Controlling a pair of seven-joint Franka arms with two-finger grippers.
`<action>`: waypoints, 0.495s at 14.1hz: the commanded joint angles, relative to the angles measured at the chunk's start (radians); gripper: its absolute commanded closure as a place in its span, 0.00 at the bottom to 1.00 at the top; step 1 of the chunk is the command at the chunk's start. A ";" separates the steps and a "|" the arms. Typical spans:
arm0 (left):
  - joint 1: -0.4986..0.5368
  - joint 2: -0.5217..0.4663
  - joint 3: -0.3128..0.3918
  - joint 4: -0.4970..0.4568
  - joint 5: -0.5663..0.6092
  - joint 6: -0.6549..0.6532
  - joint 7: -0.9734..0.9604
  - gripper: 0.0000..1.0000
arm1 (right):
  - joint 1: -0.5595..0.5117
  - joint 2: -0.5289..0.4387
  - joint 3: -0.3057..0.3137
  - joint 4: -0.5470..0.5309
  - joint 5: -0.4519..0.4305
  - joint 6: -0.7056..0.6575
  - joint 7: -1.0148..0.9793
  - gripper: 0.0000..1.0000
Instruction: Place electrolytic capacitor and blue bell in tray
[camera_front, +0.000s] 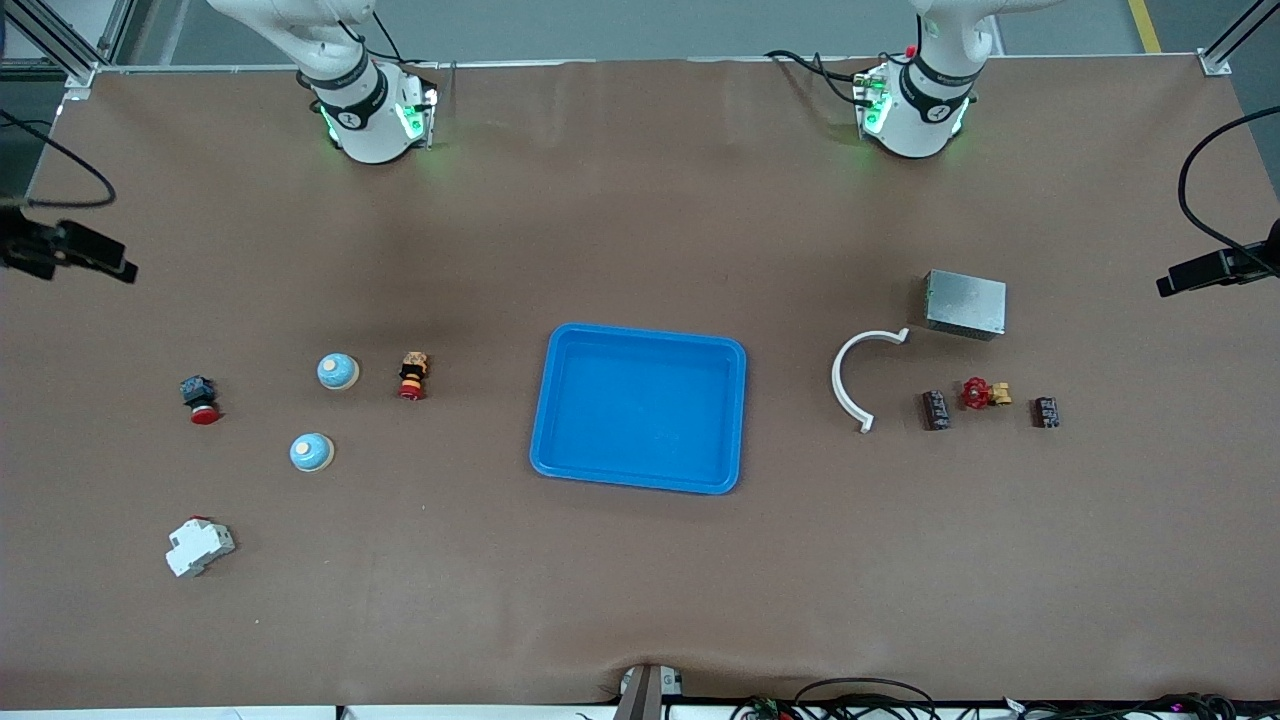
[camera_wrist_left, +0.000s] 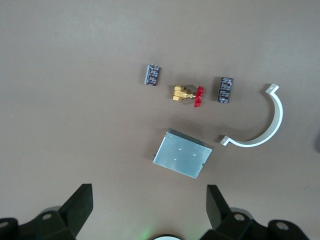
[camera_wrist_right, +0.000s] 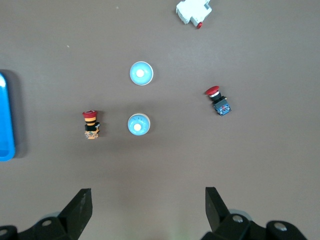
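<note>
Both arms get chopped off by the top edge of the front view, but both hands poke in there at the side edges. In the left wrist view the left hand (camera_wrist_left: 147, 210) only pokes in as two dark fingertips, the rest cut by the frame edge, and same deal for the right hand (camera_wrist_right: 147, 210) in its own view. The tray (camera_wrist_right: 6, 120) is just a blue sliver at the edge there. The two small dark blocks (camera_wrist_left: 152, 75) ahead of the left hand are plain to see, markings and all.

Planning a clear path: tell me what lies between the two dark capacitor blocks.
In the front view, a brass valve with red handwheel lies between the capacitor blocks.
</note>
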 joint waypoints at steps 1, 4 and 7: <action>0.004 0.049 -0.003 0.014 -0.006 -0.013 0.017 0.00 | -0.016 0.103 0.009 0.015 0.006 0.060 -0.011 0.00; 0.004 0.115 -0.003 0.011 0.005 0.027 0.021 0.00 | -0.015 0.209 0.011 0.015 0.009 0.147 -0.003 0.00; 0.002 0.163 -0.003 -0.018 0.015 0.103 0.027 0.00 | -0.012 0.274 0.011 0.008 0.061 0.224 -0.005 0.00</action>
